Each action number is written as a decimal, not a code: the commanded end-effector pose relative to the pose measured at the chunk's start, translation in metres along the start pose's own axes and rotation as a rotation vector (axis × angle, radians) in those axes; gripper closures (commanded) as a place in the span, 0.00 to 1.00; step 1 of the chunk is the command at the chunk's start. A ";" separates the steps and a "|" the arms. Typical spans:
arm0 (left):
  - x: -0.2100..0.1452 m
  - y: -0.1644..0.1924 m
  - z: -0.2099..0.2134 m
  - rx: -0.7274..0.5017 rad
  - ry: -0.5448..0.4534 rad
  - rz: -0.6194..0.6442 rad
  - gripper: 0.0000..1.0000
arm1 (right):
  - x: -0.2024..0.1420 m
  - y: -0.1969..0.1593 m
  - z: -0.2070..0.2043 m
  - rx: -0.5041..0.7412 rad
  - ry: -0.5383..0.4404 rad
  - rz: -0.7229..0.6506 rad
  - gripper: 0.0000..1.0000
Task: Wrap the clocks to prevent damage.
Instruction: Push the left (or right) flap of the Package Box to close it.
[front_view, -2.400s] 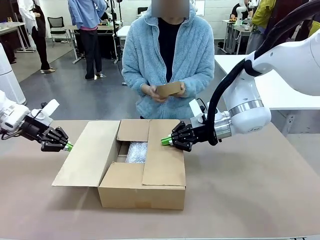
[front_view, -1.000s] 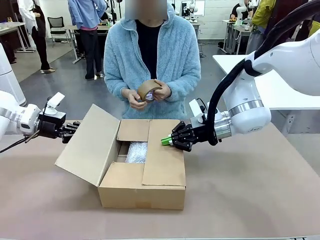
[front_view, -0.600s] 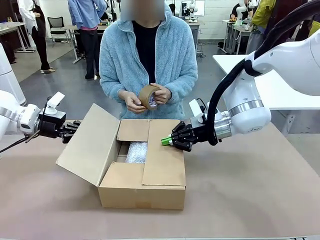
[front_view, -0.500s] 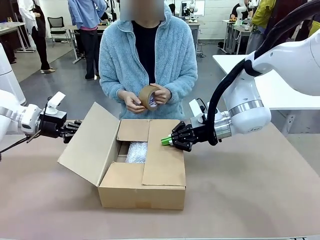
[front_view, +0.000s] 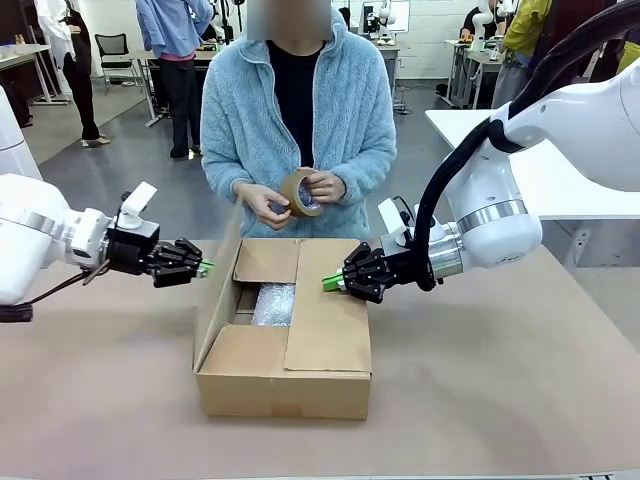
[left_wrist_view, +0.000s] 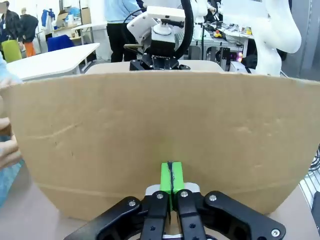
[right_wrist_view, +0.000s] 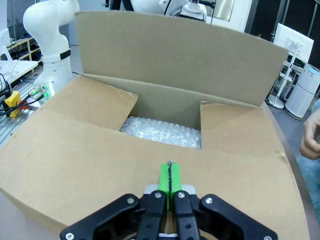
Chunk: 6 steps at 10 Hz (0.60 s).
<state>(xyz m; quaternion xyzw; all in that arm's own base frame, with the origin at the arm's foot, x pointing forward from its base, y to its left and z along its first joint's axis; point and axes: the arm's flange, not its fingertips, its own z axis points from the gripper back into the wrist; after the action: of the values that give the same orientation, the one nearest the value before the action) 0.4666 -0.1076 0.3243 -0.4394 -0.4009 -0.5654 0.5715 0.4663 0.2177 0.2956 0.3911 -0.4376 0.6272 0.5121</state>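
The clocks (front_view: 273, 303), one bundle in whitish bubble wrap, lie inside the open brown carton (front_view: 283, 383); the right wrist view shows the bundle (right_wrist_view: 162, 132) through the gap between flaps. My left gripper (front_view: 201, 267) is shut on nothing, its tips against the outside of the carton's left flap (front_view: 212, 300), which stands nearly upright. In the left wrist view that flap (left_wrist_view: 160, 135) faces my shut left gripper (left_wrist_view: 171, 175). My right gripper (front_view: 331, 283) is shut too, tips resting on the folded-down right flap (front_view: 330, 320), as my right gripper (right_wrist_view: 170, 177) shows.
A person in a light blue fleece stands at the far side with a brown tape roll (front_view: 300, 192) in both hands above the carton. The brown table (front_view: 500, 400) has open room to the right of and in front of the carton.
My left gripper has moved right and pushed the left flap from leaning outward to nearly upright. The right arm has stayed put. The person's hands have turned the tape roll slightly.
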 end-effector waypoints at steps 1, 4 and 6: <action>-0.010 0.010 -0.024 0.020 0.018 -0.026 1.00 | -0.006 0.001 -0.002 -0.002 0.011 -0.010 0.99; -0.024 0.015 -0.052 -0.003 0.066 -0.037 1.00 | -0.006 0.001 -0.002 -0.002 0.011 -0.010 0.99; -0.032 0.018 -0.054 -0.011 0.093 -0.020 1.00 | -0.006 0.001 -0.002 -0.002 0.011 -0.010 0.99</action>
<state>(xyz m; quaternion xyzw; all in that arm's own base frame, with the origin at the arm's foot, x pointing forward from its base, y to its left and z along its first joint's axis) 0.4785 -0.1464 0.3007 -0.4377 -0.3780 -0.5806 0.5731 0.4663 0.2177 0.2956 0.3910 -0.4376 0.6272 0.5121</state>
